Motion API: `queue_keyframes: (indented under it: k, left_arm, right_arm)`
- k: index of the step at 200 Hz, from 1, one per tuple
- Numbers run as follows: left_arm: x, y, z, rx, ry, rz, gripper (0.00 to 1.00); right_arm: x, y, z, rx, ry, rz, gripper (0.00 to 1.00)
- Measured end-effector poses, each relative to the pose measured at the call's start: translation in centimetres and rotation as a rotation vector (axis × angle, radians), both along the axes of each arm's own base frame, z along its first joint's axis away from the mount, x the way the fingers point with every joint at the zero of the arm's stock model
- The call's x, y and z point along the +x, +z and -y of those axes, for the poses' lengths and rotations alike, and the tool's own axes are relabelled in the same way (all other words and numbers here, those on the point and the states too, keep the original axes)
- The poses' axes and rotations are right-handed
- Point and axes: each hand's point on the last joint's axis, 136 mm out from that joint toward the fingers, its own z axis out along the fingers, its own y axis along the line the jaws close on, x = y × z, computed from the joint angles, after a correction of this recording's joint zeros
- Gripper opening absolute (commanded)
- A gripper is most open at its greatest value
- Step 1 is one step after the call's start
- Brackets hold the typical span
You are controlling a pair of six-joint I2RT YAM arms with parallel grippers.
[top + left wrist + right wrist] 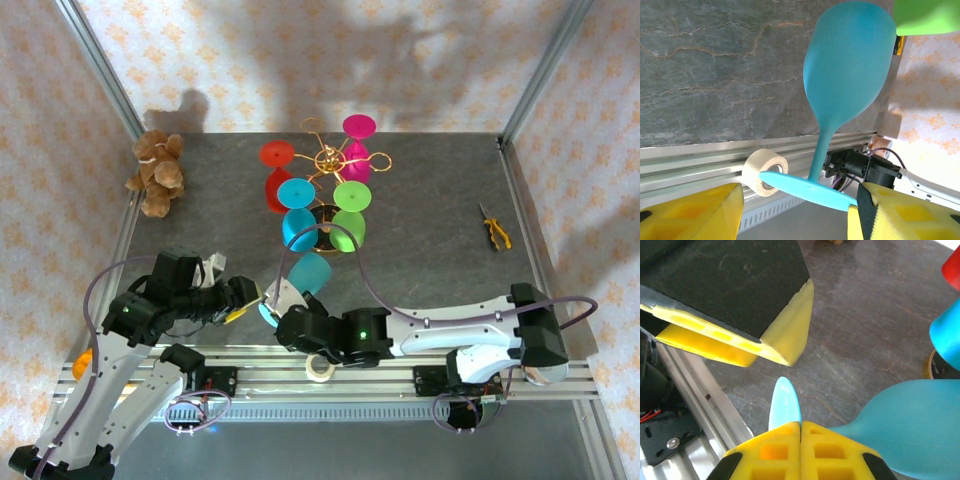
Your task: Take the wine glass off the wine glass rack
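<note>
Wine glasses, 5: teal glass (298, 230), second teal glass (312, 272), red glass (277, 153), magenta glass (359, 126), green glass (348, 230).
Rack (328, 160), 1.
Teddy bear (157, 172), 1.
Pliers (494, 228), 1.
Tape roll (320, 368), 1.
Arms, 2: left arm (120, 345), right arm (450, 335).

no legible text, labels or numbers

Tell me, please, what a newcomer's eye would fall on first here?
The gold wine glass rack at the far middle of the table, hung with bright glasses, draws the eye first. At the near edge, the right gripper is shut on the foot edge of a teal wine glass, and the open left gripper stands around its foot.
</note>
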Motion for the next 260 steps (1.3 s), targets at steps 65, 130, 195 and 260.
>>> queue_keyframes:
  k: [65, 130, 195, 260]
  left_arm:
    - [0.4, 0.0, 0.4, -0.019, 0.002, -0.021, 0.62]
    - [1.0, 0.0, 0.7, -0.035, 0.03, -0.055, 0.61]
    - [1.6, 0.5, 0.9, -0.068, 0.067, -0.061, 0.59]
    - [2.0, 0.7, 1.1, -0.084, 0.074, -0.062, 0.57]
  right_arm:
    - [0.5, -0.1, -0.3, -0.022, -0.036, 0.085, 0.0]
    - [0.2, -0.5, -0.7, -0.069, -0.039, 0.176, 0.0]
    - [0.6, 0.5, -1.0, -0.06, -0.053, 0.242, 0.0]
    - [0.9, 0.9, -1.5, -0.075, -0.051, 0.296, 0.0]
